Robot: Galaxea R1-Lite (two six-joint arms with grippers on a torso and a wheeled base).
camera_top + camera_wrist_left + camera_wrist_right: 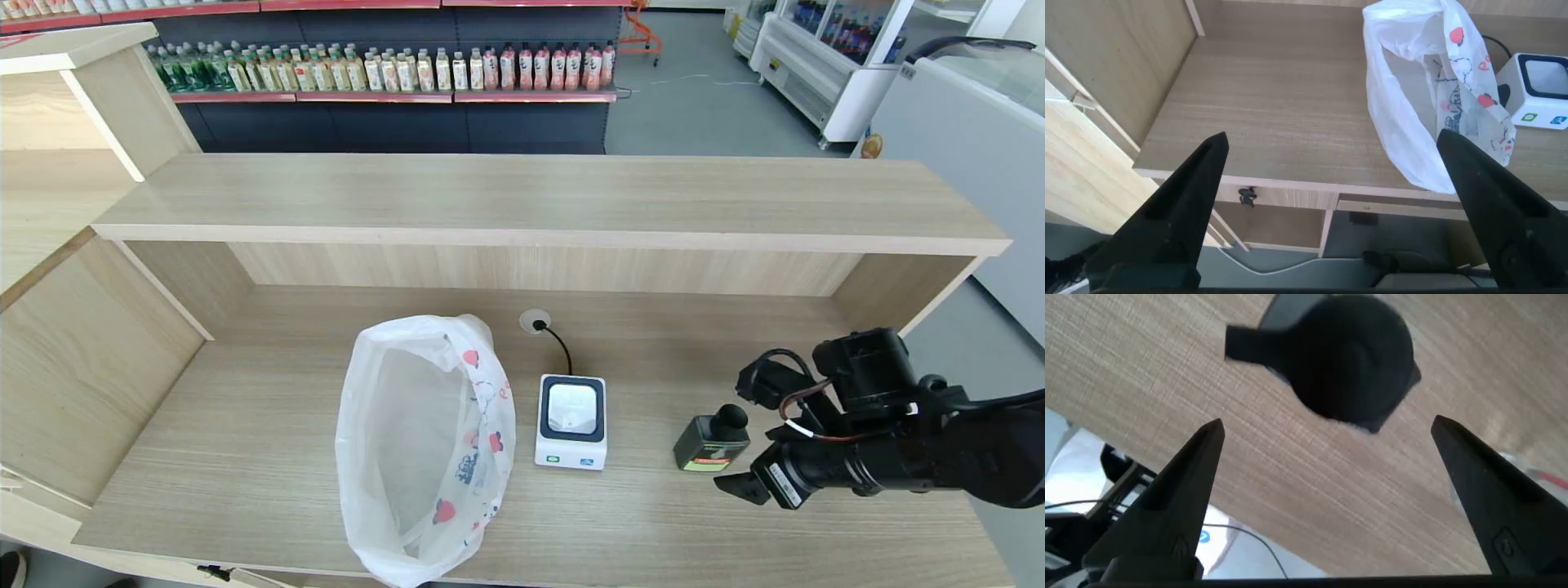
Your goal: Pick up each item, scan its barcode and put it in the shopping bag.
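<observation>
A small dark bottle (710, 445) with a round black cap (1351, 363) stands upright on the wooden counter (245, 457), right of the scanner (571, 420). My right gripper (747, 433) is open just right of the bottle, with one finger on either side of the cap and apart from it. In the right wrist view the right gripper (1327, 423) has the cap lying beyond its fingertips. A white plastic shopping bag (424, 449) with red prints stands open left of the scanner. My left gripper (1333, 139) hangs open over the counter's front left edge, holding nothing, with the bag (1429, 90) to its side.
The scanner's black cable (559, 343) runs back to a hole in the counter. A raised wooden ledge (539, 204) walls the back, and side panels close both ends. Shelves of bottles (384, 69) stand far behind. Bare counter lies left of the bag.
</observation>
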